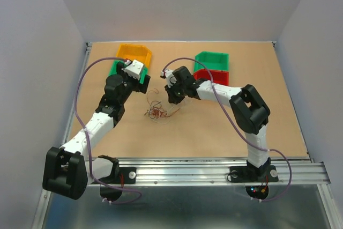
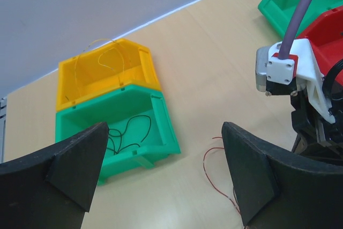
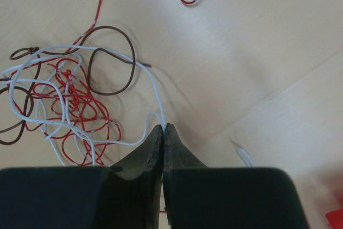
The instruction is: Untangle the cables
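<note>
Cables (image 1: 157,112), one wad, four bins (image 1: 211,53), right gripper (image 3: 162,128) pinching

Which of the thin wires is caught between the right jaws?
The white wire: its strand runs into the shut jaws of the right gripper, while the red wires and brown wire lie free beside them.

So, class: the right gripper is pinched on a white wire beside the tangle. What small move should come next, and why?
Probably draw the right gripper slowly away from the tangle: its jaws are shut on the white wire, which threads through the red strands, so a gentle pull may slide it free.
</note>
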`<state>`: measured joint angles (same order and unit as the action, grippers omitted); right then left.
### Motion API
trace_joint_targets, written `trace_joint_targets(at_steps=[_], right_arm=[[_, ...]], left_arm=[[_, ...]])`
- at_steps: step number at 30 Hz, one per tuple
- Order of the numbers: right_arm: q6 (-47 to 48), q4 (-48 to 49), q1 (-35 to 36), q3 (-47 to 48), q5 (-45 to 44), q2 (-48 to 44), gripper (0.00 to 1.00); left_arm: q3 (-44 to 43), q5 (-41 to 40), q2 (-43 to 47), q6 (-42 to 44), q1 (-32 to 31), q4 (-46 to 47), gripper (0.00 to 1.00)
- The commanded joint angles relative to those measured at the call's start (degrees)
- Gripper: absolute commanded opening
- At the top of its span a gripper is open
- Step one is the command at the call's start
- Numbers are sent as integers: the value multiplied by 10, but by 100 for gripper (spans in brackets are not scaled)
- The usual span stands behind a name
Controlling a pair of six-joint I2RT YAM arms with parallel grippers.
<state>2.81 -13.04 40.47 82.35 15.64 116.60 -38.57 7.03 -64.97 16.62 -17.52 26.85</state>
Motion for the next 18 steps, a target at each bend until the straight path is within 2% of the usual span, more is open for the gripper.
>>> trace_joint_targets(at_steps=[1,6,10,11,16,18], right_arm=[[23,-20,1,26,20,-44,1],[19,63,0,-67,30,-155,1],[-10,121,0,-142,25,-258,1],[-19,168,0,-159,32,-311,1],[-68,348,1,-304,40,-453,1],[-79,397,0,-322,30,-500,1]], left_arm=[[10,4,14,-2,1,37,99],[20,63,27,11,1,38,99],[25,78,40,12,1,39,99],[29,80,42,12,1,41,99],[42,87,65,9,1,57,99],[45,84,70,4,2,60,99]])
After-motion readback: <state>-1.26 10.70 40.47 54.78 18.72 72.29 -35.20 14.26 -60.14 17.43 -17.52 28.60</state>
